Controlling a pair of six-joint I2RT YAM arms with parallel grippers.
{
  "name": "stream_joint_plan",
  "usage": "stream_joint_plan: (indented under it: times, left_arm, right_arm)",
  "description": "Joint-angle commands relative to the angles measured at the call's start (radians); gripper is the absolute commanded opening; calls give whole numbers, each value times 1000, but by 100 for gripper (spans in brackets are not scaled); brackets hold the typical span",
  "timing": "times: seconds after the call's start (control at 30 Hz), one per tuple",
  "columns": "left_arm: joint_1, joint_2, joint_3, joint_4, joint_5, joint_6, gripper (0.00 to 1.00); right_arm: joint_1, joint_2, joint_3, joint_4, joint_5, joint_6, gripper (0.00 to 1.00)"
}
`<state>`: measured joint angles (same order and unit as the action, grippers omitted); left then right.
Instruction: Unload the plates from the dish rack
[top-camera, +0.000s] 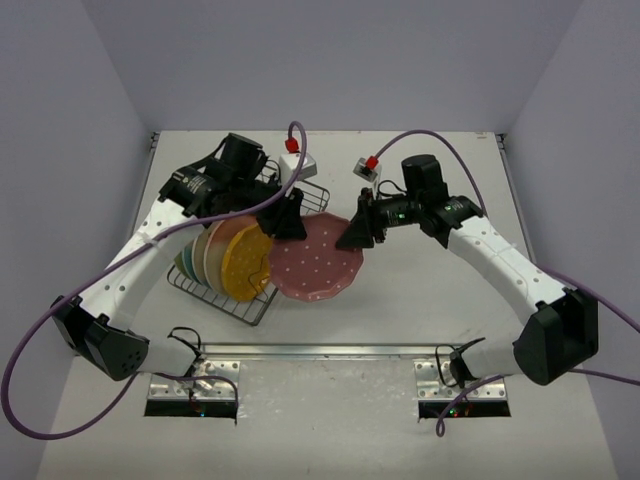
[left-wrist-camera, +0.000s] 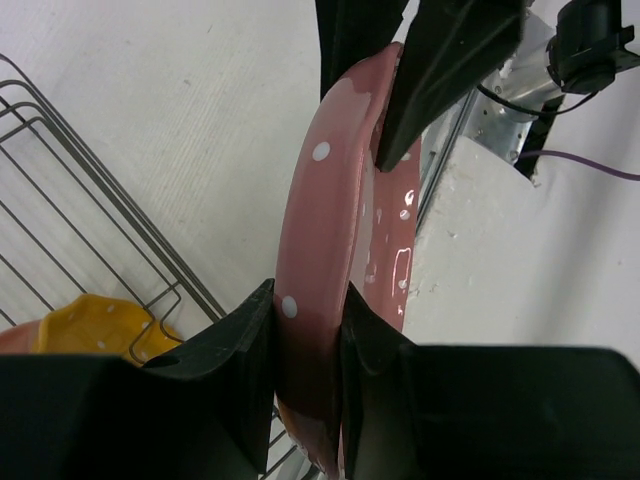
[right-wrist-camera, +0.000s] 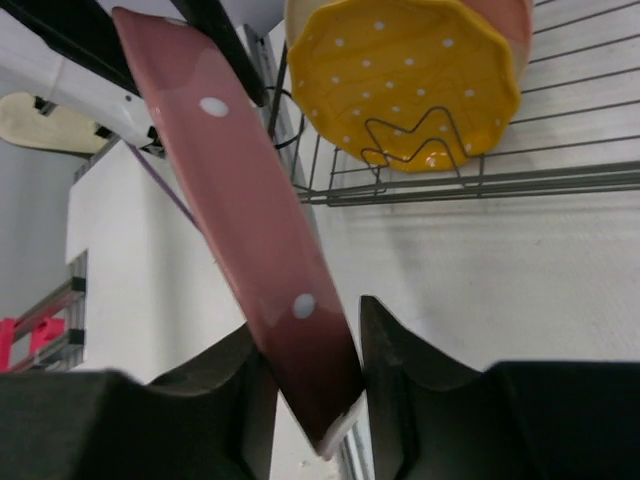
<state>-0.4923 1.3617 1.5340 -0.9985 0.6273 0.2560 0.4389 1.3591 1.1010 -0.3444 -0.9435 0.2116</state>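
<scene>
plate (top-camera: 318, 262) right of dish rack (top-camera: 313, 196)

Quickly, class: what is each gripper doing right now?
Left gripper: shut on the pink dotted plate, at its rim.
Right gripper: straddles the same plate's opposite rim; clamped or not cannot be told.

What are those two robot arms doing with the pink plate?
They are emptying the rack of plates. Right now the left tool and the right tool each pinch an opposite edge of the pink plate, holding it between them beside the rack, over the table. The yellow plate and a few others stand in the rack.
</scene>
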Motion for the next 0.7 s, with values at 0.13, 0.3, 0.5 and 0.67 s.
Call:
stream_joint_plan:
  times: [0.13,0.3,0.5,0.67]
  left_arm:
    - [-1,-37,55,118,40,-29,0]
    - [68,-53,40,165,-39,-131,86]
    - [214,-85,62,250,-91,-242,100]
    - [218,-125,40,339,-239,-310,100]
  right_arm:
    - [-11,27,66,21,-14,17,0]
    - [-123,63,43,59,-90,141,0]
    - [-315,112,-10,201,-114,324,0]
    - [-499,196,-2,292,-87,437,0]
